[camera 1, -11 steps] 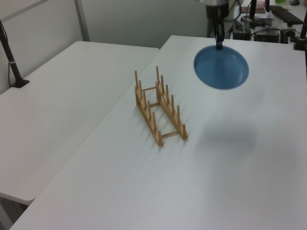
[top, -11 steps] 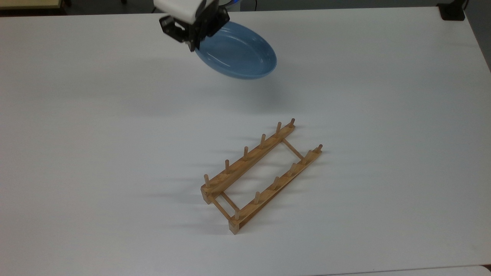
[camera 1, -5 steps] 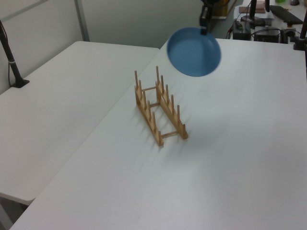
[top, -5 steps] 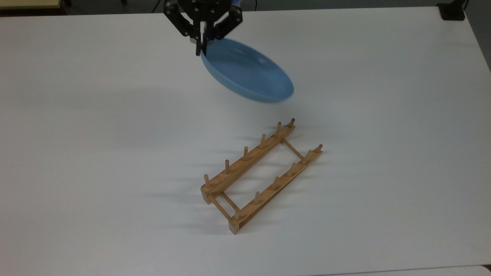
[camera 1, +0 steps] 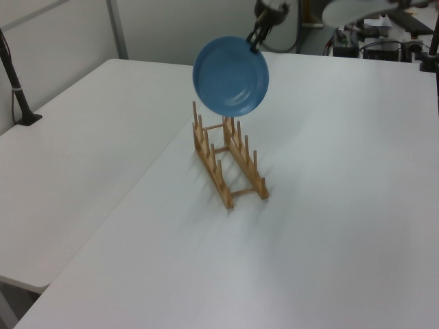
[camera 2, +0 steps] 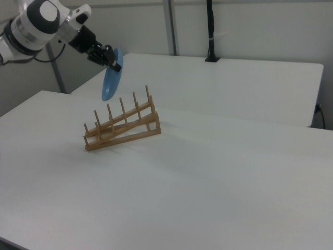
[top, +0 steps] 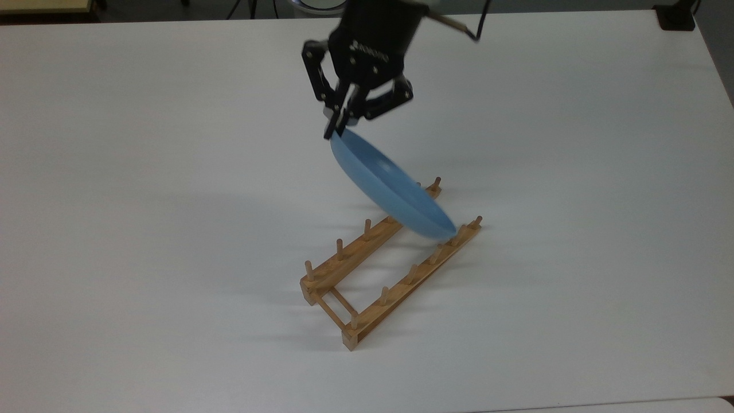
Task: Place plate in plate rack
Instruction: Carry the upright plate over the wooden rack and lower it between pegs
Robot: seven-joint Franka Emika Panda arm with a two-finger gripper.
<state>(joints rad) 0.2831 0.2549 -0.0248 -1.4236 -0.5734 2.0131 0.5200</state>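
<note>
gripper point(top: 338, 127) fingers were clamped on the plate point(top: 390, 192) rim at frame centre, plate hanging near-vertical above the plate rack point(top: 390, 261); lowering should align its edge between adjacent pegs.

- 1 plate point(top: 395, 192), light blue
- 1 plate rack point(top: 367, 275), wooden: 2 rails, 3 crossbars
- 1 gripper point(top: 339, 123), 12 o'clock from the rack in the top view
- 2 white tables point(camera 1: 329, 226), side by side
</note>
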